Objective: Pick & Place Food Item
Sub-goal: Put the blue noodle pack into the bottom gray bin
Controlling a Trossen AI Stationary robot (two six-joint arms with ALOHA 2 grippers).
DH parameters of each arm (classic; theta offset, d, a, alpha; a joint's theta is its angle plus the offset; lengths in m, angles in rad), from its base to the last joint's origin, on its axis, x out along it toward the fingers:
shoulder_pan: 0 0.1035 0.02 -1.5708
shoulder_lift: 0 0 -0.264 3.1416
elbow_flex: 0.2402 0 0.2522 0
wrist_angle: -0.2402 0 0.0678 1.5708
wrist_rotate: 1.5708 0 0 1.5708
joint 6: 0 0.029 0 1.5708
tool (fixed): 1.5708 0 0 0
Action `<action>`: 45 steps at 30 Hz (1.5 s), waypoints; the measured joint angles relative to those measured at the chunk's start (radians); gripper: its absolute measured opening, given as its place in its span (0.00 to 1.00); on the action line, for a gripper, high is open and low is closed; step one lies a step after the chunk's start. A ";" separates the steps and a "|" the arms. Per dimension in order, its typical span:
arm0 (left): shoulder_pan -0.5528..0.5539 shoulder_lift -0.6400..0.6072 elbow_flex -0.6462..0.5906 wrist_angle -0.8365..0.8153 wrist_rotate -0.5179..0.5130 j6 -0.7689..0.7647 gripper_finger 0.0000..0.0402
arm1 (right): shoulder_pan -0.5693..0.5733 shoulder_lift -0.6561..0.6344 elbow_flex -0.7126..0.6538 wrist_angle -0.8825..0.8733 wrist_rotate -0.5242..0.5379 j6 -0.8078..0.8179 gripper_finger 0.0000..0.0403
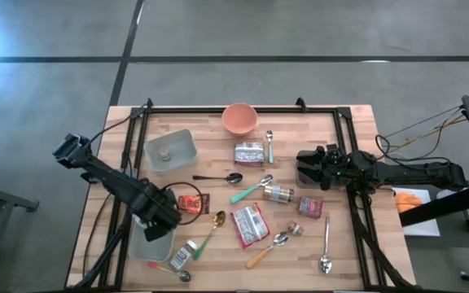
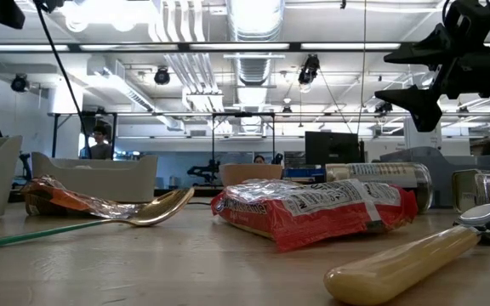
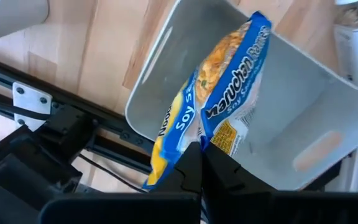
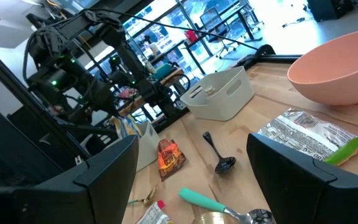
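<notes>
The left gripper [image 3: 201,155] is clamped on one blue-and-yellow noodle packet [image 3: 229,81], held over the nearer of two grey bins [image 3: 291,124] at the bench's [image 1: 348,260] near left. Mid-bench lie two red packets [image 1: 249,224], one silver packet [image 1: 249,154] and several spoons. The right gripper [image 1: 306,167] hovers with fingers apart. One pink bowl [image 1: 239,119] sits farthest.

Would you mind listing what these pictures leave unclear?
- Ramen packet: unseen in the high view, under the left end effector.
- Grey bin: far end cut off by the left wrist view's edge.
- Jar label: too small to read in the high view.
</notes>
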 joint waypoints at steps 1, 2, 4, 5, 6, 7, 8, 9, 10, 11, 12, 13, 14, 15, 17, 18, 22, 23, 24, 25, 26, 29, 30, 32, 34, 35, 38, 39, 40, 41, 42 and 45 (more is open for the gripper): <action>0.001 0.000 -0.006 0.000 0.000 0.000 0.00 | 0.000 0.000 0.000 0.000 0.000 0.000 0.74; 0.003 -0.002 -0.012 0.000 0.000 0.000 0.00 | 0.000 0.000 0.000 0.000 0.000 0.000 0.74; 0.003 -0.004 -0.025 0.000 0.000 0.000 0.00 | 0.000 0.000 0.000 0.000 0.000 0.000 0.74; 0.005 -0.005 -0.028 0.000 0.002 0.000 0.00 | 0.000 0.000 0.000 0.000 0.000 0.000 0.74; 0.007 -0.005 -0.030 0.000 0.008 0.000 0.00 | 0.000 0.000 0.000 0.000 0.000 0.000 0.74; 0.009 -0.007 -0.030 0.001 0.012 0.000 0.00 | 0.000 0.000 0.000 0.000 0.000 0.000 0.74; 0.009 -0.011 -0.029 0.001 0.012 0.000 0.00 | 0.000 0.000 0.000 0.000 0.000 -0.001 0.74; 0.009 -0.013 -0.022 -0.001 0.012 -0.001 0.00 | 0.000 0.000 0.000 0.000 0.000 -0.003 0.74; 0.010 -0.015 -0.013 0.001 0.012 -0.007 0.00 | 0.000 0.000 0.000 0.000 0.000 -0.003 0.74; 0.010 -0.018 -0.005 0.001 0.012 -0.014 0.00 | 0.000 0.000 0.000 0.000 0.000 -0.003 0.74; 0.010 -0.018 0.007 0.000 0.012 -0.016 0.00 | 0.000 0.000 0.000 0.000 0.000 -0.003 0.74; 0.010 -0.018 0.022 0.001 0.012 -0.016 0.00 | 0.000 0.000 0.000 0.000 0.000 -0.003 0.74; 0.010 -0.019 0.033 0.002 0.011 -0.016 0.00 | 0.000 0.000 0.000 0.000 0.000 -0.003 0.74; 0.010 -0.020 0.043 0.000 0.007 -0.016 0.00 | 0.000 0.000 0.000 0.000 0.000 -0.003 0.74; 0.010 -0.020 0.055 0.001 -0.001 -0.024 0.00 | 0.000 0.000 0.000 0.000 0.000 -0.003 0.74; 0.010 -0.020 0.056 0.001 -0.005 -0.024 0.00 | 0.000 0.000 0.000 0.000 0.000 -0.003 0.74; 0.012 -0.020 0.056 0.001 -0.005 -0.031 0.00 | 0.000 0.000 0.000 0.000 0.000 -0.004 0.74; 0.012 -0.020 0.056 0.000 -0.005 -0.036 0.00 | 0.000 0.000 0.000 0.000 0.000 -0.004 0.74; 0.012 -0.020 0.056 0.000 -0.005 -0.040 0.00 | 0.000 0.000 0.000 0.000 0.000 -0.003 0.74; 0.012 -0.020 0.056 0.001 -0.004 -0.042 0.00 | 0.000 0.000 0.000 0.000 0.000 -0.004 0.74; 0.012 -0.020 0.056 0.001 -0.003 -0.042 0.00 | 0.000 0.000 0.000 0.000 0.000 -0.004 0.74; 0.015 -0.020 0.056 0.001 0.020 -0.042 0.00 | 0.000 0.000 0.000 0.000 0.000 -0.004 0.74; 0.016 -0.020 0.056 0.001 0.038 -0.042 0.00 | 0.000 0.000 0.000 0.000 0.000 -0.004 0.74; 0.016 -0.020 0.056 0.001 0.060 -0.042 0.00 | -0.001 0.000 0.000 -0.001 0.000 -0.004 0.74; 0.016 -0.024 0.056 0.001 0.071 -0.038 0.00 | -0.001 0.000 0.000 -0.001 0.000 -0.004 0.74; 0.016 -0.028 0.056 0.001 0.081 -0.038 0.00 | -0.001 0.000 0.000 -0.001 0.000 -0.004 0.74; 0.016 -0.044 0.056 0.000 0.090 -0.047 0.00 | -0.001 0.000 0.000 -0.001 -0.001 -0.004 0.74; 0.016 -0.048 0.056 0.000 0.086 -0.053 0.00 | -0.001 0.000 0.000 -0.001 -0.001 -0.004 0.74; 0.016 -0.050 0.056 0.000 0.083 -0.059 0.00 | -0.001 0.000 0.000 -0.001 -0.001 -0.004 0.74; 0.016 -0.050 0.056 0.000 0.082 -0.069 0.00 | 0.000 0.000 0.000 -0.001 -0.001 -0.004 0.74; 0.018 -0.050 0.055 0.001 0.079 -0.078 0.00 | 0.000 0.000 0.000 -0.001 -0.001 -0.004 0.74; 0.024 -0.047 0.046 0.001 0.066 -0.092 0.00 | 0.000 0.000 0.000 -0.001 -0.001 -0.004 0.74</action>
